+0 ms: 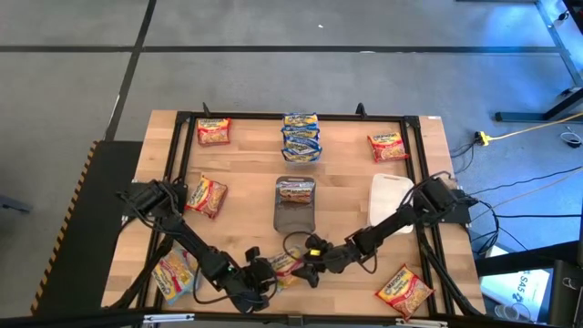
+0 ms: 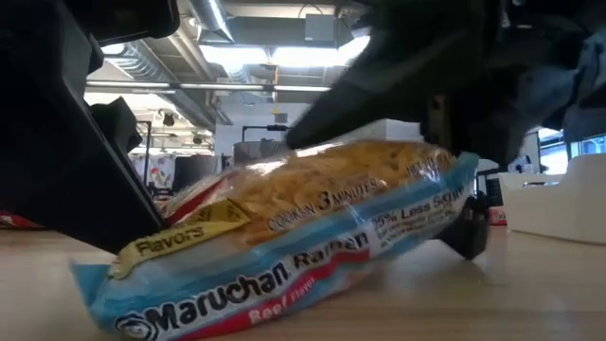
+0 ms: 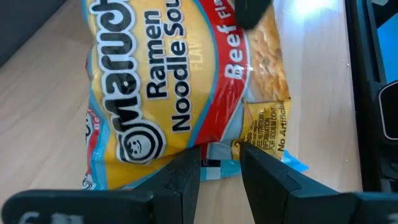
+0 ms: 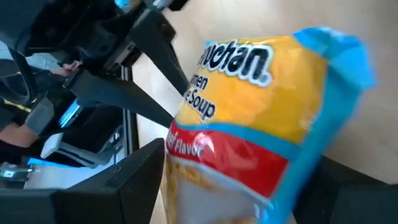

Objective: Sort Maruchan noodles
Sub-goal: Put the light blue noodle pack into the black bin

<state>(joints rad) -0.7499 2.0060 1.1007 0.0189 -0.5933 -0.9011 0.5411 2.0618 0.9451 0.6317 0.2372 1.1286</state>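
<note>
At the table's near edge, the left gripper (image 3: 221, 168) is part open at one end of a beef-flavour Maruchan noodle packet (image 1: 286, 265), while the right gripper (image 1: 314, 264) clasps the opposite end with wide jaws. Farther back, more packets (image 1: 301, 137) lie scattered around a dark mesh basket (image 1: 294, 204).

Lab bay around my wooden table (image 1: 246, 173), lights on overhead.

Grey floor (image 1: 82, 100) all round the table w/ dark seam lines (image 1: 137, 55) crossing beyond its far edge; yellow cable (image 1: 528, 132) and dark cables (image 1: 492, 196) trail off the table's right side, black-yellow hazard strip (image 1: 68, 228) on its left. Looking across the tabletop I see ceiling light panels (image 2: 270, 55), exposed ducts (image 2: 142, 62), a white block (image 2: 559, 204) to the right, window glow (image 2: 573, 144) behind it.
</note>
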